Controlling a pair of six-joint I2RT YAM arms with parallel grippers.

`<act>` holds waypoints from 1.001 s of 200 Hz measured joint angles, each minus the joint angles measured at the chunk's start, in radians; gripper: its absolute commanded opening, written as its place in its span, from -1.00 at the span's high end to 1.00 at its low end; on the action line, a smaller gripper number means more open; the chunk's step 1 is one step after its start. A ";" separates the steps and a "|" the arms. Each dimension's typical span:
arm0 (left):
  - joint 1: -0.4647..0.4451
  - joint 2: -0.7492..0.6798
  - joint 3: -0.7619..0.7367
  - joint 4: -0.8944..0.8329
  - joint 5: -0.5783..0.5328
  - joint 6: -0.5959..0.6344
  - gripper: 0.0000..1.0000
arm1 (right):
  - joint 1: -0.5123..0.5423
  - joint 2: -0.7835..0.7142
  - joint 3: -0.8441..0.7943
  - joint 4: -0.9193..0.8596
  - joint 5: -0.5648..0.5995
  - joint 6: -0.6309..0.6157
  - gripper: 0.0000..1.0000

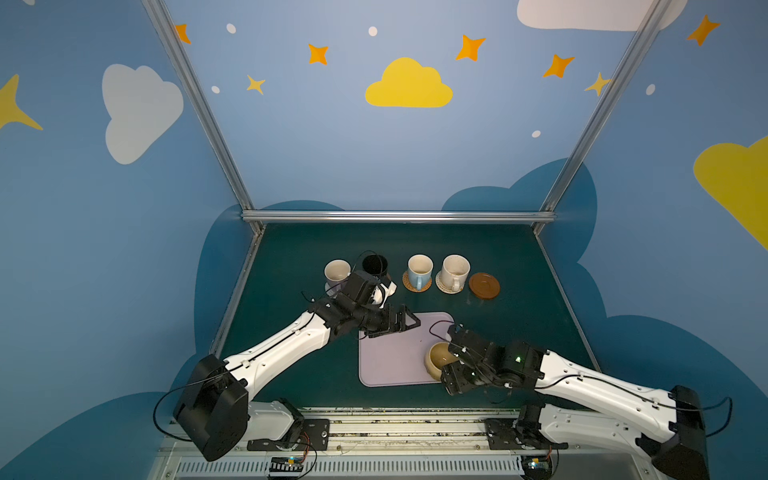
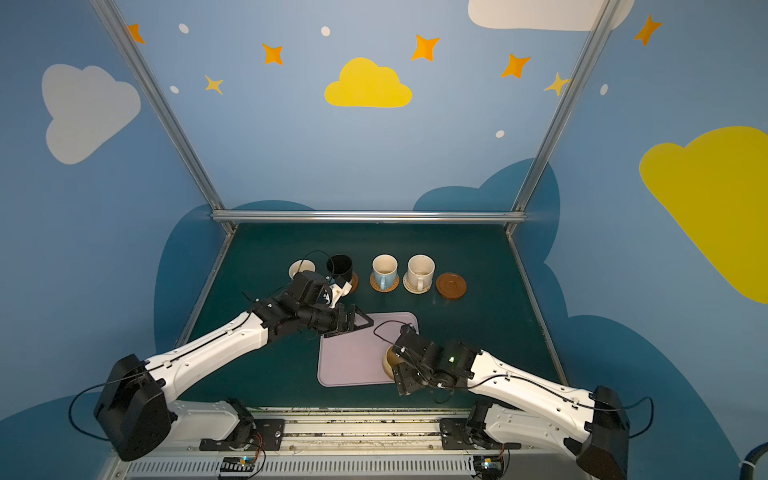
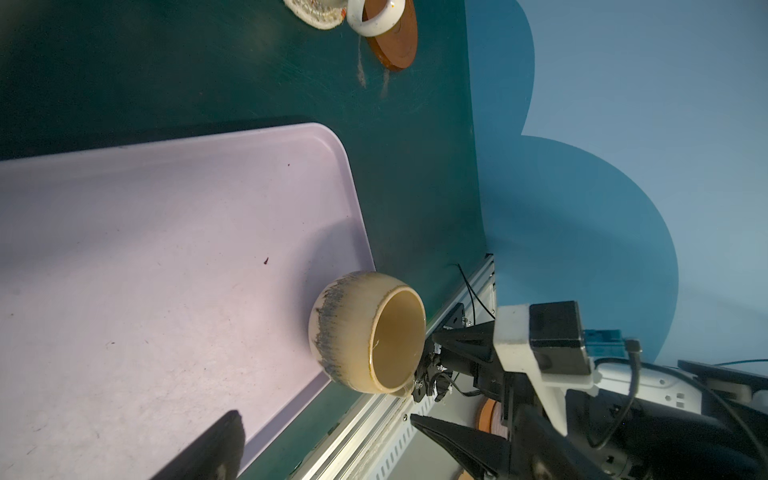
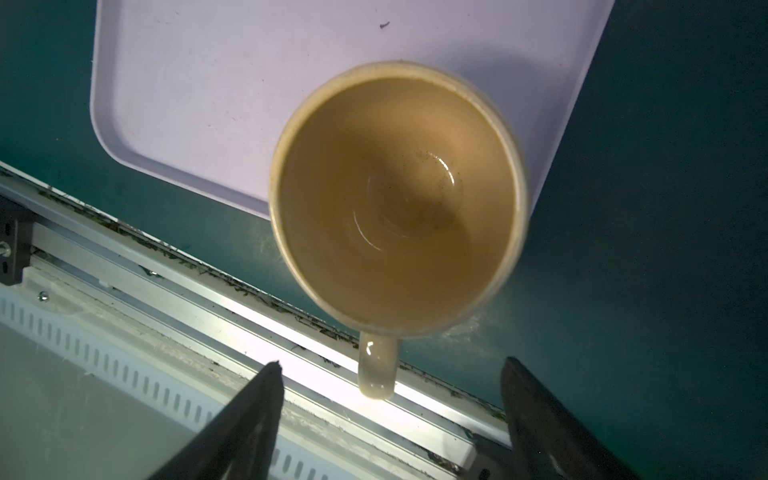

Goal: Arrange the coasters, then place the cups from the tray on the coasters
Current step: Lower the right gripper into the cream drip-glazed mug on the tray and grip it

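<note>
Top views both show four cups already standing on coasters in a row beyond the tray (image 1: 386,365): the lilac cup (image 1: 336,271), the black cup (image 1: 375,265), the light blue cup (image 1: 419,269) and the speckled cream cup (image 1: 455,270). At the right end of that row, beyond the tray's far right corner, one brown wooden coaster (image 1: 484,285) lies bare. The mustard cup (image 4: 399,199) is the only one not yet moved; it stands on the tray's near right corner. I judge the task nearly done, with one lift and one placement remaining.

The right arm reaches in low from the tray's right side. The right gripper (image 4: 392,363) has its jaws spread on either side of the cup's handle (image 4: 376,370), touching nothing. The left arm stretches to the tray's far left corner, where the left gripper (image 1: 395,326) hangs with its jaws apart and empty.
</note>
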 measured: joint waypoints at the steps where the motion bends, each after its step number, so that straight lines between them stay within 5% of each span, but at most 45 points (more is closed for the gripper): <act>1: 0.000 0.000 -0.001 0.002 0.000 -0.001 -0.99 | 0.002 0.001 0.000 0.001 0.001 0.001 -0.56; 50: 0.000 -0.002 -0.051 0.029 0.002 -0.032 -0.99 | 0.035 0.089 -0.025 0.035 0.040 0.105 -0.38; 135: -0.003 -0.008 -0.121 0.068 0.024 -0.088 -0.99 | 0.069 0.167 -0.028 0.060 0.075 0.179 0.25; 200: -0.013 -0.008 -0.155 0.078 0.024 -0.109 -0.99 | 0.089 0.190 -0.043 0.079 0.084 0.210 0.40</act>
